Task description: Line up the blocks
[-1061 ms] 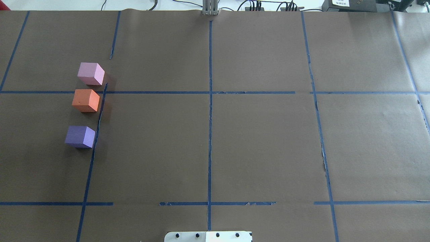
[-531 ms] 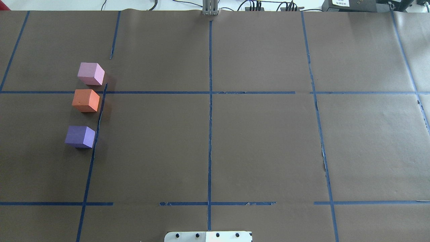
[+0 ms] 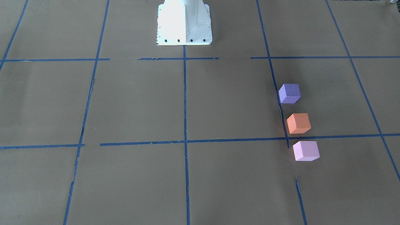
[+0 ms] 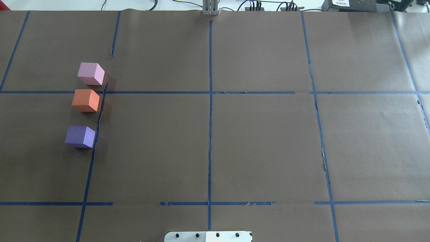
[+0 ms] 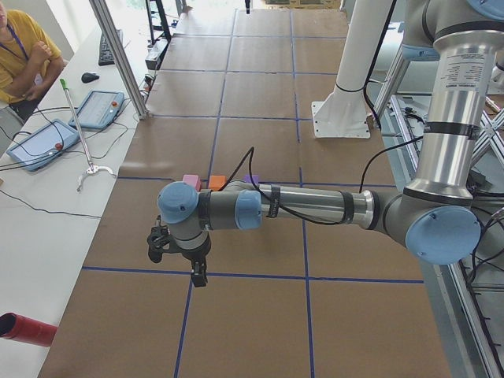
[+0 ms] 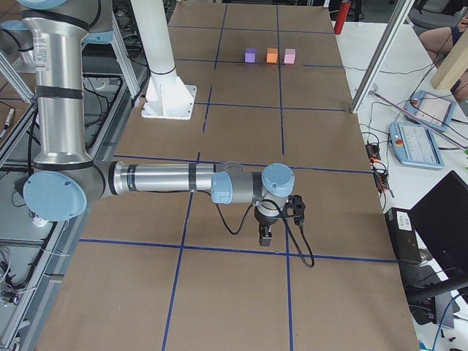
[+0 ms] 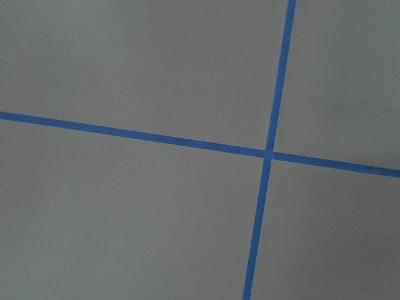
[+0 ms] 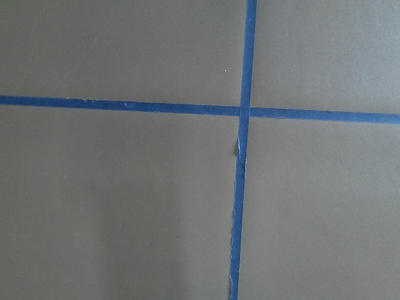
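Care suits the pink block [image 4: 90,74], orange block [image 4: 86,100] and purple block [image 4: 80,136], roughly lined up on the table's [image 4: 262,148] left: they look light and squashy, so pinch opposite flat faces gently; you cannot tell whether left gripper [image 5: 198,276] or right gripper [image 6: 265,235] is spread or pressed together.
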